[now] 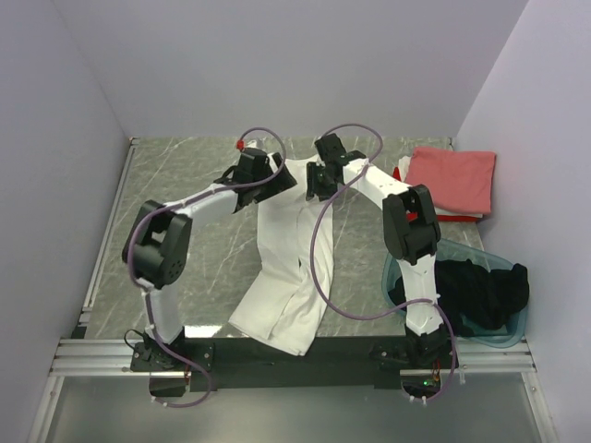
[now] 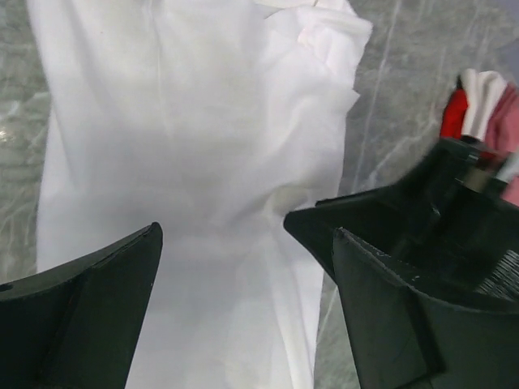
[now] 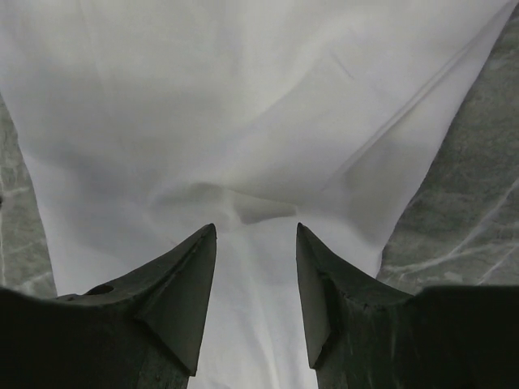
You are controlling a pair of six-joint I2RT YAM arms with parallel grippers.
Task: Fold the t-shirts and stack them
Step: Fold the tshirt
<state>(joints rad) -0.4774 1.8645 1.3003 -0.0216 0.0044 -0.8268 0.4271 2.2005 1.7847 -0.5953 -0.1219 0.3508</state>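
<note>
Top external view: grey marbled tabletop (image 1: 185, 175).
- Large white t-shirt (image 1: 286, 277): centre of the tabletop, laid lengthwise, one end draped over the near edge.
- Teal tub (image 1: 480, 257): near right corner, holding the black t-shirt (image 1: 476, 291).
- Salmon-pink t-shirt (image 1: 452, 180): folded, at the far right corner.
- Left gripper (image 2: 235, 231): jaws wide apart above the white t-shirt.
- Right gripper (image 3: 255, 228): jaws apart over a crease in the white t-shirt; contact with the cloth is unclear.

One white shirt (image 1: 282, 277), three in the upper-right stack (image 1: 452, 175), one black shirt (image 1: 480, 291) — five in all — one tub (image 1: 503, 338); two grippers: left gripper (image 2: 223, 225), right gripper (image 3: 256, 231).
</note>
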